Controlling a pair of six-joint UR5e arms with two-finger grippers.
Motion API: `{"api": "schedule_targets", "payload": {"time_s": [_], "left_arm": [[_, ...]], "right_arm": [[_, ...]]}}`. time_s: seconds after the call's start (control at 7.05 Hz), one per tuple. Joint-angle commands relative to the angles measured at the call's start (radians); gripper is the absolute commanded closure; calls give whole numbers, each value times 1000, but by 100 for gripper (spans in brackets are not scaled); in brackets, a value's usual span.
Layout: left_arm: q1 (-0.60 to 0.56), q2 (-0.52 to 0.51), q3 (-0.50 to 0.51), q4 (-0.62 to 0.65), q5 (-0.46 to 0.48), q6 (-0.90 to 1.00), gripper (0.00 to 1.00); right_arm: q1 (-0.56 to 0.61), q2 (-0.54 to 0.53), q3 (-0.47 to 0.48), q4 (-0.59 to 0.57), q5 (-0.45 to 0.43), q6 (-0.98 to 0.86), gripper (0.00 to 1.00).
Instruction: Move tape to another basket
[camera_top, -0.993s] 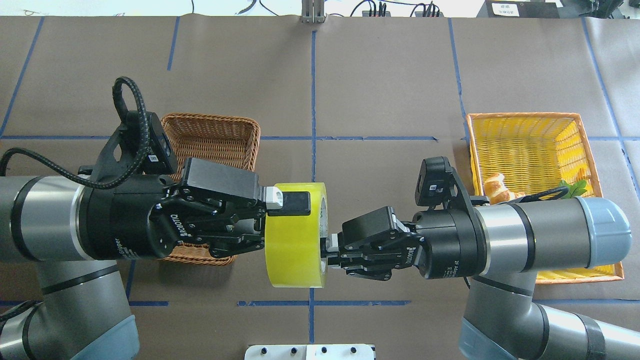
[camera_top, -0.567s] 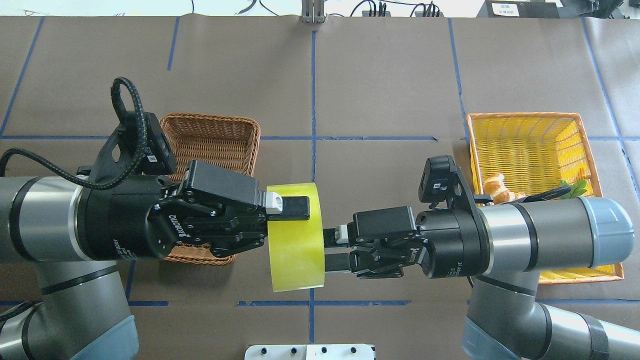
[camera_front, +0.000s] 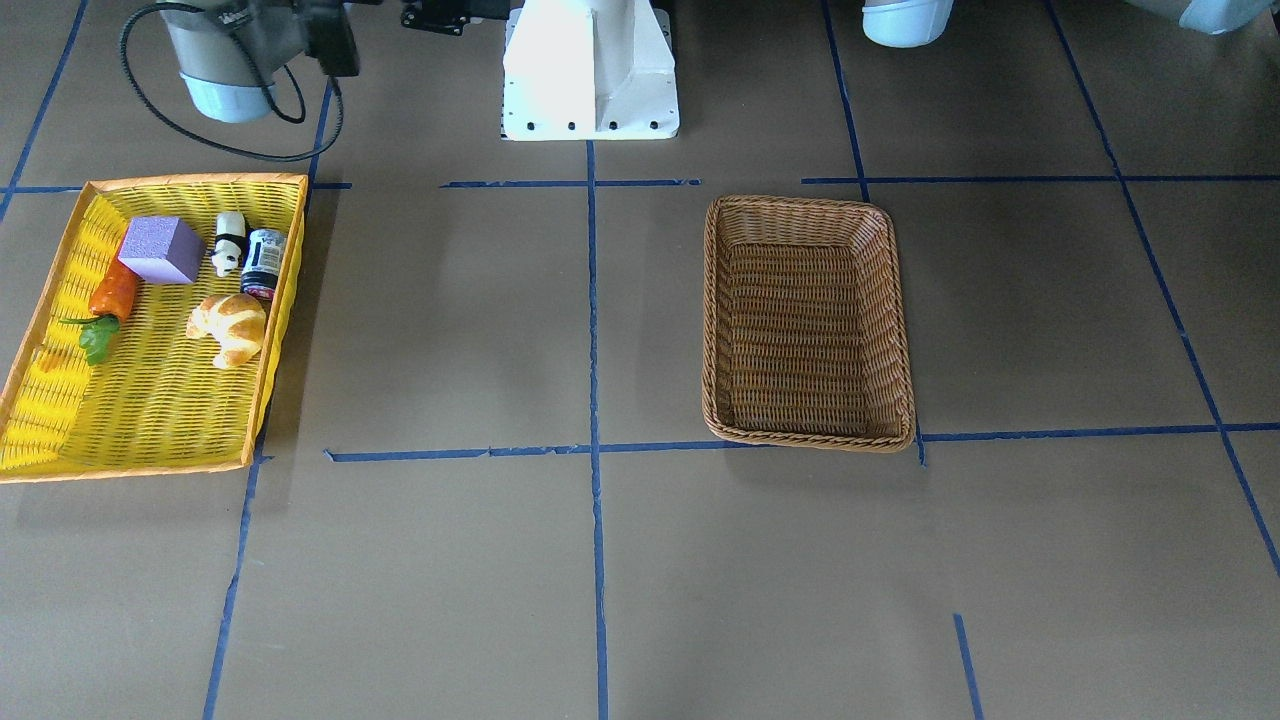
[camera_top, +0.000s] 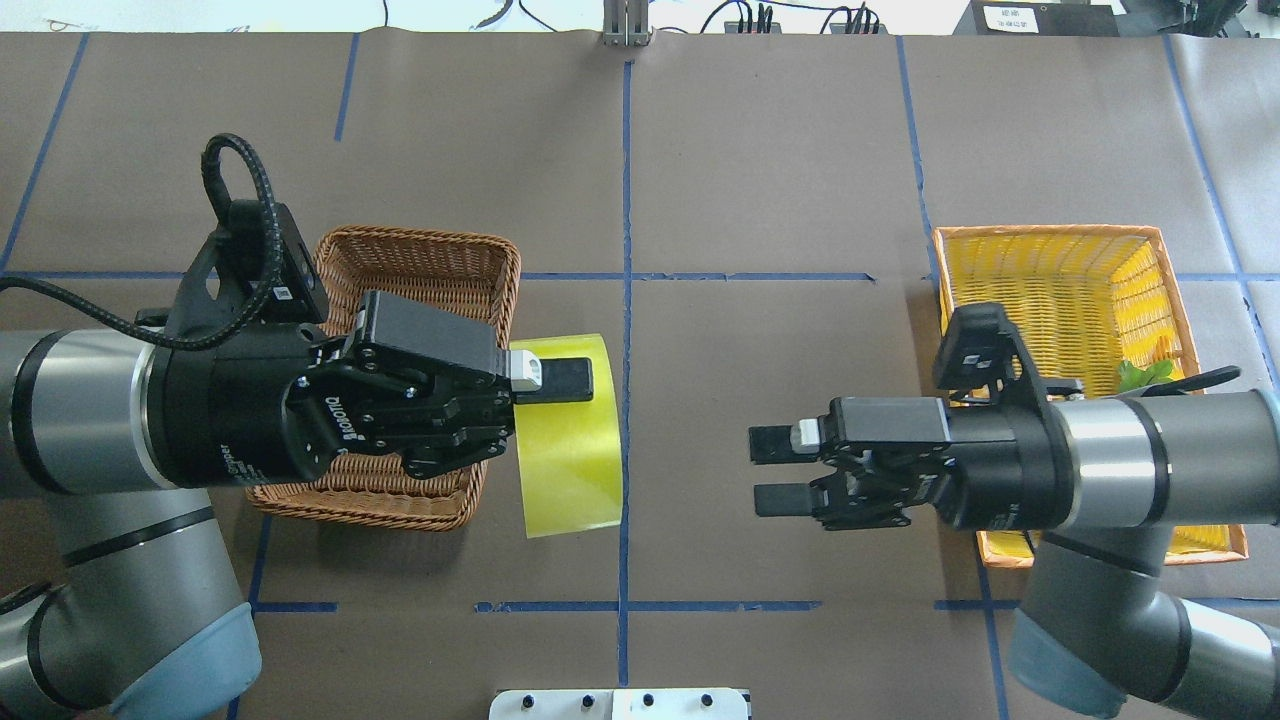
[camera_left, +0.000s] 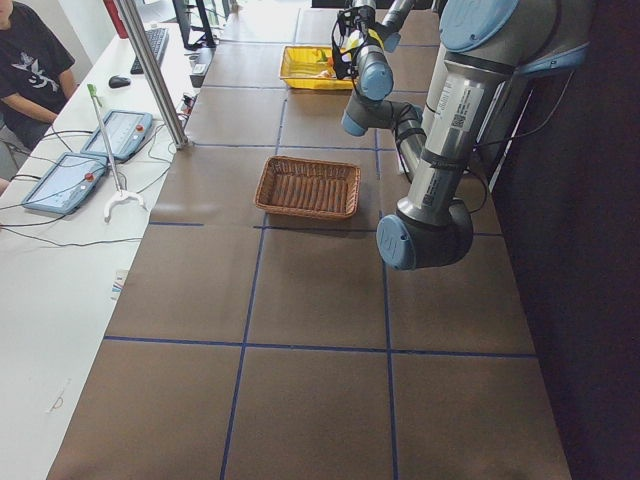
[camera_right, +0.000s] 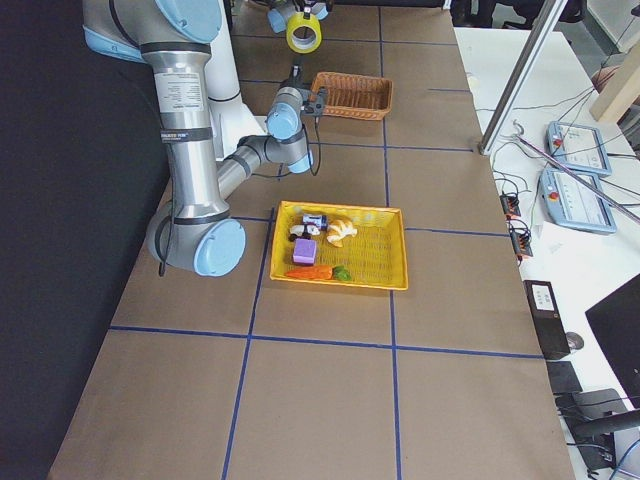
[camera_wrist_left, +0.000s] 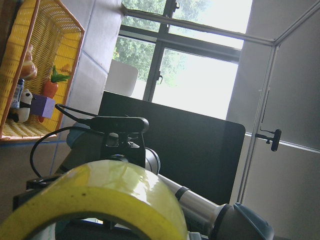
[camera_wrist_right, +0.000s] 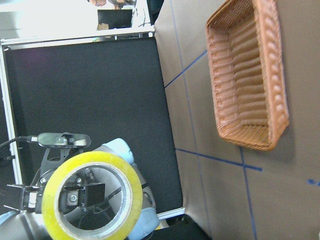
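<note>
The tape (camera_top: 570, 455), a wide yellow-green roll, hangs in the air in my left gripper (camera_top: 565, 398). The gripper is shut on the roll's wall, one finger (camera_top: 565, 378) on the outside and the other hidden inside. The roll is just right of the brown wicker basket (camera_top: 430, 265), which holds nothing (camera_front: 805, 320). The tape also shows in the right wrist view (camera_wrist_right: 92, 197) and the left wrist view (camera_wrist_left: 115, 192). My right gripper (camera_top: 772, 470) is open and empty, well to the right of the tape and pointing at it.
The yellow basket (camera_top: 1050, 300) at the right holds a croissant (camera_front: 232, 325), a purple block (camera_front: 160, 250), a carrot (camera_front: 110, 295), a panda toy (camera_front: 230, 243) and a small can (camera_front: 264, 262). The white robot base (camera_front: 590, 70) stands at the near edge.
My right gripper opened, let go of the tape's core and pulled back to the right. My left gripper moved left and away toward the brown basket with the tape.
</note>
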Motion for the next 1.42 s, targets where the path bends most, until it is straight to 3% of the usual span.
{"api": "schedule_targets", "payload": {"time_s": [0.0, 0.28, 0.57, 0.71, 0.99, 1.28], "left_arm": [[-19, 29, 18, 264, -3, 149, 100], [-24, 24, 6, 646, -2, 370, 100], [-68, 21, 19, 968, 7, 572, 100], [-77, 21, 53, 1044, 45, 662, 100], [-71, 1, 229, 1040, 140, 675, 100], [-73, -6, 282, 1039, 158, 736, 99]], "right_arm": [[163, -145, -26, -60, 105, -58, 0], [323, -178, -42, -305, 246, -188, 0], [363, -198, -51, -498, 242, -381, 0], [368, -199, -80, -510, 242, -425, 0], [364, -198, -104, -510, 236, -459, 0], [364, -195, -103, -510, 235, -459, 0]]}}
